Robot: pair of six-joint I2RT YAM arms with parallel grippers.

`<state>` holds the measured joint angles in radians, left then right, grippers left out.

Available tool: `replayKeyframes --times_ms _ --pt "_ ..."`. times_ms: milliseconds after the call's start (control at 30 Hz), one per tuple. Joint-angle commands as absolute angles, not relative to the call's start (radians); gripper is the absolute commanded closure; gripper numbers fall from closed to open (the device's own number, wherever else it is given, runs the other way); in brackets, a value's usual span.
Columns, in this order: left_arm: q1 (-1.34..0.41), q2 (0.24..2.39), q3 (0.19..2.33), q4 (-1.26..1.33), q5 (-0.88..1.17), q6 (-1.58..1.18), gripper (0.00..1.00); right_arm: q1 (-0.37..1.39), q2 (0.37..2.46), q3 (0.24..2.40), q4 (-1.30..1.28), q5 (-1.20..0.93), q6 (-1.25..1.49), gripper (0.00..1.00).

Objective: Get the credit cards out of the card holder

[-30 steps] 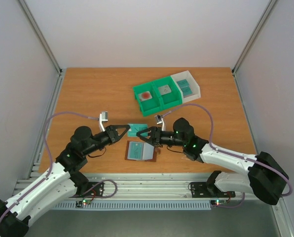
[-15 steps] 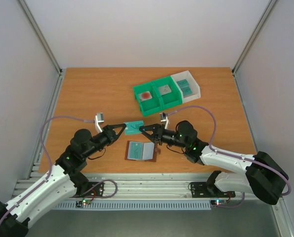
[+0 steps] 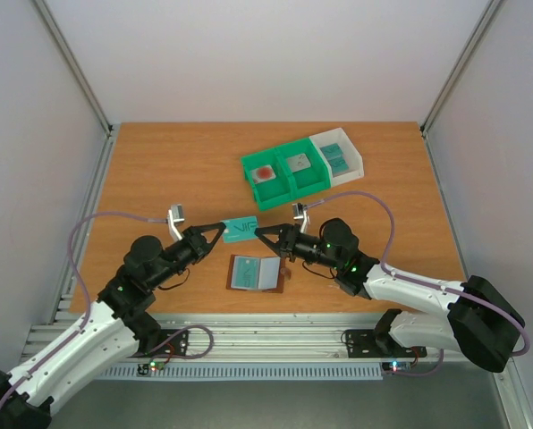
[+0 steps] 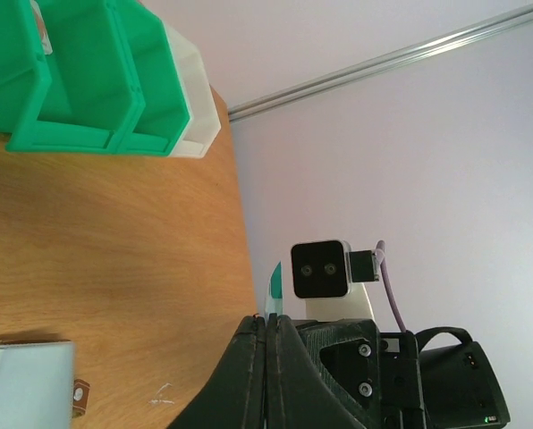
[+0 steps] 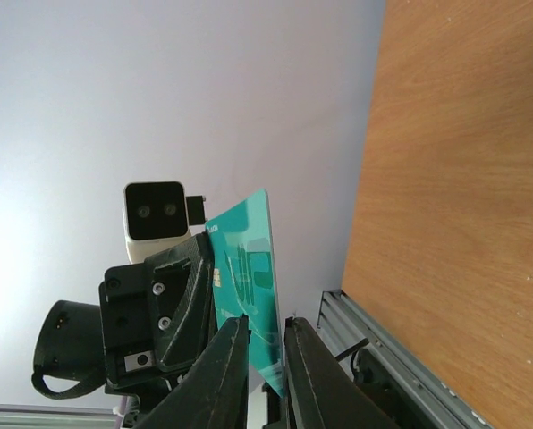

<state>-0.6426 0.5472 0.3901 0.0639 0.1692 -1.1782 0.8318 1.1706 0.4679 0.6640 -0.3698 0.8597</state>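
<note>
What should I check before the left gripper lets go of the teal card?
1. Hold: left gripper shut on teal card: ok.
2. Position: right gripper straddles the card's other end: ok.
3. Right jaws clamped firmly on it: not yet.
4. Card raised clear of card holder: ok.
5. More cards left inside the holder: yes.
</note>
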Motion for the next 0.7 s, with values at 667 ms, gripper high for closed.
replayKeyframes --times_ms 667 --pt "-0.642 0.532 0.349 0.102 0.1 -1.206 1.0 0.86 1.221 0.472 0.72 -0.37 0.892 0.86"
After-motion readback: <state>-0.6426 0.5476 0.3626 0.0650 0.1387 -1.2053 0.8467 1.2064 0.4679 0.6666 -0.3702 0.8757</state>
